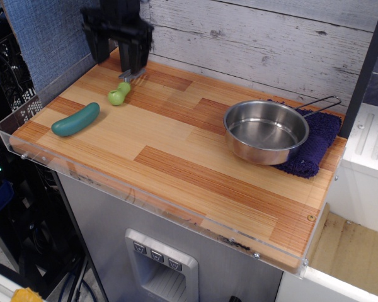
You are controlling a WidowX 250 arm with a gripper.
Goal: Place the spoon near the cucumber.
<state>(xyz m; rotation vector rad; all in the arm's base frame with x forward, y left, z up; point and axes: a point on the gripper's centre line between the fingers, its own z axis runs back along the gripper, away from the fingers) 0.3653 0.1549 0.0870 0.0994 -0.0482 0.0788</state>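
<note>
One steel pan (266,131) is seen on the right part of the wooden table (176,157). It stands upright, its inside is empty, and its thin wire handle points to the back right. The pan is placed partly on one dark purple cloth (314,146), which lies at the right edge of the table.

One spoon (121,90) is found at the back left of the table. It lies flat on the wood, with the lime-green handle toward the front left and the grey head toward the back, just under the gripper. One cucumber (75,119), dark teal-green, lies near the left edge, in front and to the left of the spoon. The two are near each other but they are not touching.

One gripper (116,55) is seen above the back left corner, raised over the table. Its black fingers (131,58) are spread apart and nothing is held between them. The spoon is not touched by the fingers, as far as can be seen; the grey head is partly in their shadow.
</note>
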